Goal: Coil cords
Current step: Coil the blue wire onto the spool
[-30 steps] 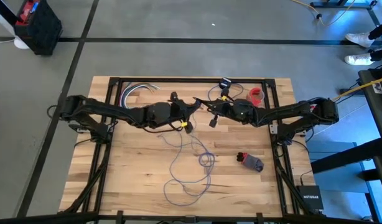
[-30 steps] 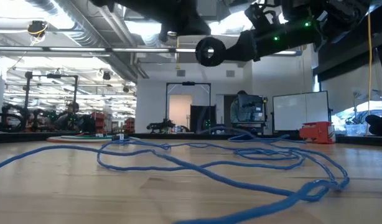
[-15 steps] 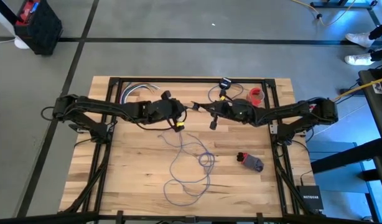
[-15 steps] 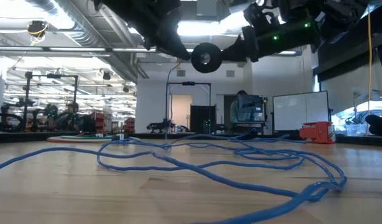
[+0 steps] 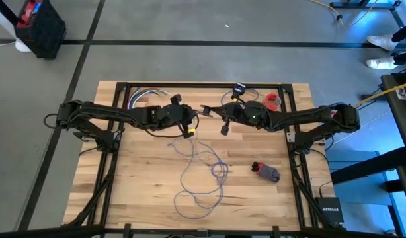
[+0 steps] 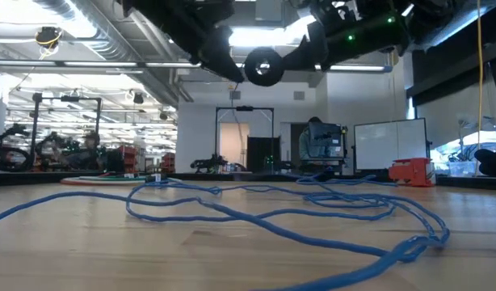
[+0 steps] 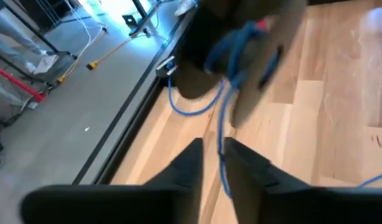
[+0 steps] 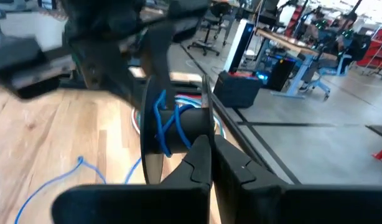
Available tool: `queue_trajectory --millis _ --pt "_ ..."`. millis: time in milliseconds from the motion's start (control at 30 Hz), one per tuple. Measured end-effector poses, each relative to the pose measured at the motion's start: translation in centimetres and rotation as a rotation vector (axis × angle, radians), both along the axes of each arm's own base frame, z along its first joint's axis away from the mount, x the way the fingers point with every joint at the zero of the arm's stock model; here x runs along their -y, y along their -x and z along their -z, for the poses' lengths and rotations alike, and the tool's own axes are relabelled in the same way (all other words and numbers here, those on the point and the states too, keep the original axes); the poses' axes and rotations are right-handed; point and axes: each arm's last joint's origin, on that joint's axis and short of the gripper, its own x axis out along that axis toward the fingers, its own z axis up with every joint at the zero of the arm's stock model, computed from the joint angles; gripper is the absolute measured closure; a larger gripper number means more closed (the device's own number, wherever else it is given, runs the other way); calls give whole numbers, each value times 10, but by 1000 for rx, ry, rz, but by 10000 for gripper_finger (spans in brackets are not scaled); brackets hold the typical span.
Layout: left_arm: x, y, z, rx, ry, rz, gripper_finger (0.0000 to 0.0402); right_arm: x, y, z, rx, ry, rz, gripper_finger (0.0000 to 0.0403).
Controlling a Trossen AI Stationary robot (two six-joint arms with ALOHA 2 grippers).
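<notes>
The thin blue cord (image 5: 203,173) lies in loose loops on the wooden table (image 5: 123,192), seen across the boards in the low view (image 6: 272,214). One strand rises to a black spool (image 6: 264,66) with a pale centre, held above the table. A few turns of cord (image 8: 166,127) are wound on the spool. My right gripper (image 8: 209,158) is shut on the spool. My left gripper (image 7: 217,163) stands just left of it, fingers a little apart, and the cord (image 7: 221,124) runs through the gap. My left gripper has the cord (image 7: 222,171) passing between its two fingers, along them; whether a finger touches it I cannot tell. My right gripper holds the black spool (image 8: 192,127) at its near end, between its shut fingers, coming nearly level from the table's right. The spool hangs clear of the table.
At the table's far edge lie a red object (image 5: 273,100), a small black-and-yellow part (image 5: 239,88) and a bundle of pale cables (image 5: 145,96). A grey-and-red object (image 5: 268,172) lies right of the loops. Bare boards show at the near left.
My left gripper has drawn back from the spool toward the table's left edge, and its wrist has tipped and rolled. The cord's loops on the table lie about as before.
</notes>
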Motion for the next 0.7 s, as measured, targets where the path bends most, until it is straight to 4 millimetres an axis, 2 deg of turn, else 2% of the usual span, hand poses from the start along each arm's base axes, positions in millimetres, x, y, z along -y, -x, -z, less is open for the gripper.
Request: queue_trajectory --millis 133,267,433,700 --pt "0 0 -1 -3 -11 7 284 0 0 2 -19 -2 2 400" --pt "0 3 4 -38 29 -10 258 0 1 0 -14 0 15 400" --pt "2 4 14 -3 55 -21 252 2 8 -12 33 8 23 400" --pt "-5 6 29 120 108 9 251 13 11 -29 -7 -60 33 400"
